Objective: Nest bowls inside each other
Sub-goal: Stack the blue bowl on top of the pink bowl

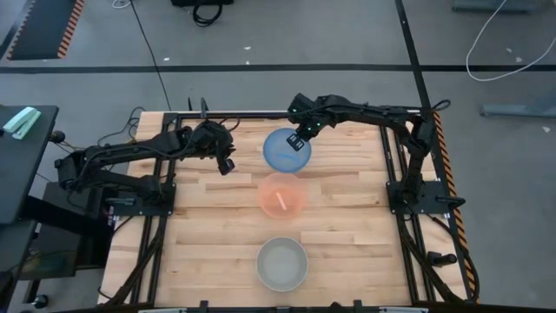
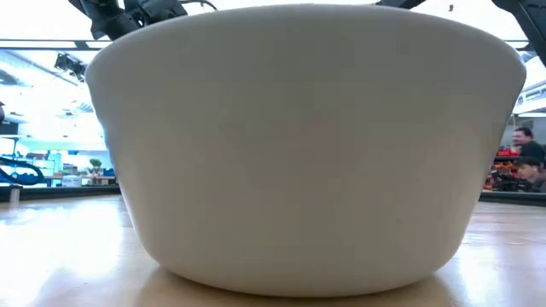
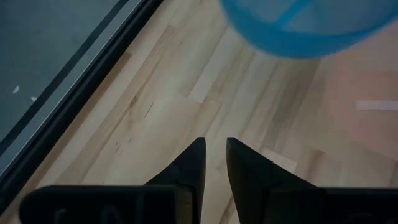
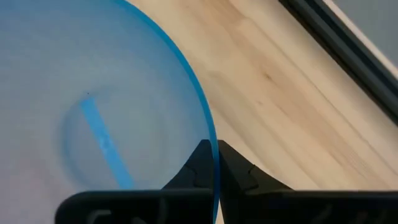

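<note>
Grey-green bowl (image 1: pixel 281 264) — nearest item, upright on the bench (image 1: pixel 200 252), mouth up, well apart from both sets of fingers; in the low view it fills nearly the whole frame.

Salmon-orange bowl (image 1: pixel 281 195) — next along the row, upright, mouth up, empty, just past the blue bowl's near edge as seen from above.

Blue bowl (image 4: pixel 93 124) — farthest of the three, mouth up. The right gripper (image 4: pixel 214 163) has its fingers pinched on the rim, one inside the wall and one outside, at the side away from the left arm. Round piece, so no long axis to speak of; only the raised stripe across its floor gives it a direction. It hangs clear of the bench.

Left gripper (image 3: pixel 214 158) — waits beside the blue bowl, fingers drawn nearly together on nothing, bare wood under them.

Handling note, as judgement: nothing is nested yet. Keep the rim pinch firm and the bowl level, lift clear of the orange rim, centre above it, lower straight — a tilted bowl would likely catch and skid the one below.
</note>
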Robot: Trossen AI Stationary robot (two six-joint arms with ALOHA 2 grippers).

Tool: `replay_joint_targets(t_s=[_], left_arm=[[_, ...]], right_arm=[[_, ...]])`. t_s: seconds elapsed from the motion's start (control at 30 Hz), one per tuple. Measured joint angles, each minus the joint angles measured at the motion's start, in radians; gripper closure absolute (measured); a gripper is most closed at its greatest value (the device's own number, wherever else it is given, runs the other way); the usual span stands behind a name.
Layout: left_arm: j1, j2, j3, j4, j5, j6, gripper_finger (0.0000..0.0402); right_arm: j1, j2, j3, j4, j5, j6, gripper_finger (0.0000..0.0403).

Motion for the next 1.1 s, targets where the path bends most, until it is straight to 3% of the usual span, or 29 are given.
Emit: replay_joint_targets(t_s=[0.23, 0.57, 1.1], left_arm=[[0.048, 0.000, 0.000, -0.068, -0.004, -0.004, 0.0329], [0.072, 0.000, 0.000, -0.097, -0.003, -0.019, 0.0328], [0.037, 0.000, 0.000, -0.096, -0.003, -0.071, 0.0327]], right_arm=[[0.163, -0.001, 0.161, -0.154, 0.012, 0.006, 0.0398], [0.363, -0.001, 0.154, -0.201, 0.005, 0.063, 0.0399], [0.314, 0.006, -0.031, -0.015, -0.008, 0.087, 0.0400]])
